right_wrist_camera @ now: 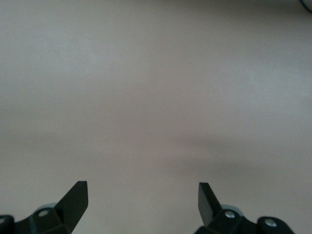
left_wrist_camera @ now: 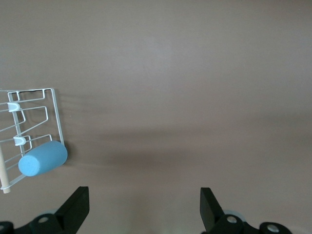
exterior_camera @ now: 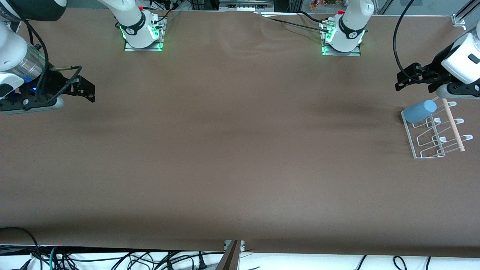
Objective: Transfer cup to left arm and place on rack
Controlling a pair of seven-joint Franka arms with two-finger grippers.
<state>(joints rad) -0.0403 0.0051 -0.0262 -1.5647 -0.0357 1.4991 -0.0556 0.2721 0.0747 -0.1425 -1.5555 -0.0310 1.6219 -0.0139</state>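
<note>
**Both grippers empty, cup resting on the rack**

Two arms were up off the table when I checked my feeds, and neither held anything. From the front camera I saw the left gripper (exterior_camera: pixel 400 80) hanging at the left arm's end of the table, above the brown table (exterior_camera: pixel 240 150) surface and just beside the rack (exterior_camera: pixel 435 131). Its fingers (left_wrist_camera: pixel 73 209) stood spread wide in the left wrist view, with only bare tabletop between them. The right gripper (exterior_camera: pixel 88 88) hung over the right arm's end of the table, its fingers (right_wrist_camera: pixel 73 200) likewise released and parted, with nothing but plain table surface showing between them.

I found the cup (exterior_camera: pixel 420 111) lying tilted on the rack, at the rack's end farther from the front camera. Its closed base pointed away from the middle of the table and slightly upward, while its other end lay toward the middle. In the left wrist view the cup (left_wrist_camera: pixel 43 158) sat at the corner of the white wire frame (left_wrist_camera: pixel 56 117), touching the wires, with its flat pale-blue end facing that camera. No finger touched it.

I could see the rack's pale wooden rod (exterior_camera: pixel 453 125) running along the side away from the table's middle, with small white clips along it. The rest of the rack's loops held nothing.
</note>
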